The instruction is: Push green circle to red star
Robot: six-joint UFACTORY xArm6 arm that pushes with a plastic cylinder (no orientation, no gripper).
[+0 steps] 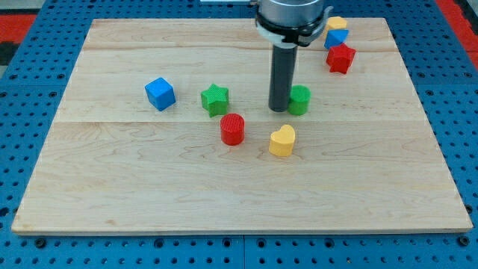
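The green circle [300, 99] sits just right of the board's middle. My tip [278, 109] stands against its left side, touching or nearly touching it. The red star [340, 58] lies up and to the right of the green circle, near the view's top right, a short gap away.
A blue block [336, 38] and a yellow block [336, 23] sit just above the red star. A green star [214, 99], a red cylinder [232, 129] and a yellow heart [282, 140] lie near my tip. A blue cube [160, 93] is at the left.
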